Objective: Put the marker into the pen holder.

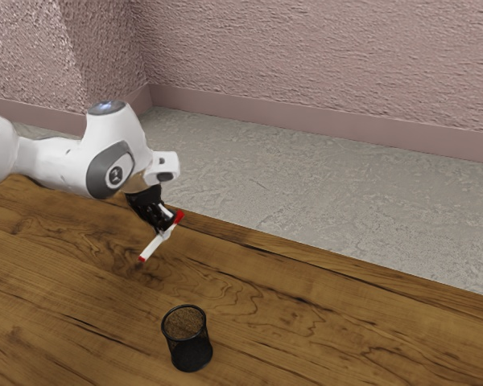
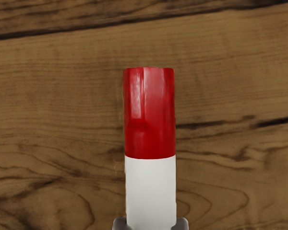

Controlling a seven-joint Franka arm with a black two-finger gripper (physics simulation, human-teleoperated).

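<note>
Gripper (image 1: 165, 232), black, two-fingered: clamped on the marker (image 1: 151, 247) from both sides. Marker, white with red ends: held slantwise, red cap (image 2: 149, 112) raised toward the exterior view's far right, opposite end slanting down to the near left. Grip sits nearer the cap, presumably so the lower length is free to enter first. Pen holder (image 1: 190, 341), black mesh: upright on the wooden table (image 1: 306, 322), nearer and slightly right, apart from the marker, open upward to receive it. Judged need: carry nearer, steepen, lest the end catch
</note>
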